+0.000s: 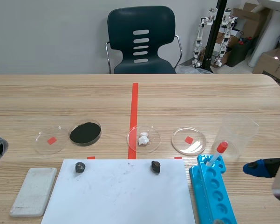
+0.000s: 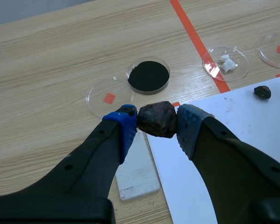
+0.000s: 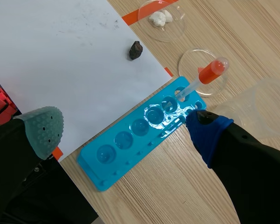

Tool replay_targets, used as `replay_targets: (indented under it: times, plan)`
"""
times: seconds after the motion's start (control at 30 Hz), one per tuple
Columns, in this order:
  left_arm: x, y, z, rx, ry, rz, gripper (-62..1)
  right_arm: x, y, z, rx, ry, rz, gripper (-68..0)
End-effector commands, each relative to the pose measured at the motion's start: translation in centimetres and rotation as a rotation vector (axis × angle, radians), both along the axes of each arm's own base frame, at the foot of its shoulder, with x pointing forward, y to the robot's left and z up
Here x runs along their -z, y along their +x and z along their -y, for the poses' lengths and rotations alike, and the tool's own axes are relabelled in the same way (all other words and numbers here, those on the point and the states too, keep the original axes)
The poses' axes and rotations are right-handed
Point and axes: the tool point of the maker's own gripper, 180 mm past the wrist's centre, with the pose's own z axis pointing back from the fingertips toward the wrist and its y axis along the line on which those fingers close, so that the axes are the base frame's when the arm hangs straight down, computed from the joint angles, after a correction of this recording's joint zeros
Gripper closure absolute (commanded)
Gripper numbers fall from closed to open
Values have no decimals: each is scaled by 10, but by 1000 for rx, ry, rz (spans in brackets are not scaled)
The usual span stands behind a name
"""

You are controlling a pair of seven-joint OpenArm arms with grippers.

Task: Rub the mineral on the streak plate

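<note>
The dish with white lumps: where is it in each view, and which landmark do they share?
Scene view: dish mid-table, on the red tape line.
Left wrist view: dish far ahead of the claw, on that line.
Right wrist view: dish far ahead, past the paper corner.
Shared landmark: small dark rock on the paper, near the dish.

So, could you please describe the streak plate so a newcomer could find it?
On the wooden table, look beside the big white paper sheet, on the left arm's side. The streak plate is the flat, white, rounded-corner slab there; the petri dishes behind it are round.
</note>
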Motion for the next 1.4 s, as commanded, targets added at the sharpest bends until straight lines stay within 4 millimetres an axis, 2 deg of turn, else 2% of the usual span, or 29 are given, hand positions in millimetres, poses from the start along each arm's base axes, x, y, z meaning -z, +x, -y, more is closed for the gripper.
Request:
replay_targets:
  times: [0.0,0.2,0.4,0.57,0.83,0.97,1.07,1.37]
  plan:
    - [-7,3,2,-1,-9,28,-130,-8,4,-3,-13,8,27,-547]
    - [-8,4,2,0,-10,30,-130,-8,4,-3,-13,8,27,-547]
    - [-3,13,-1,-12,18,-5,-130,-8,4,-3,-13,8,27,-547]
    - [8,20,-7,-30,52,-82,-130,-8,4,-3,-13,8,27,-547]
    - [17,36,-5,-50,24,-199,-130,-8,4,-3,-13,8,27,-547]
    - [23,45,-12,-104,28,-264,-130,-8,4,-3,-13,8,27,-547]
    - [39,51,-18,-151,6,-341,-130,-8,4,-3,-13,8,27,-547]
    - [106,63,-37,-270,-22,-601,-130,-8,4,-3,-13,8,27,-547]
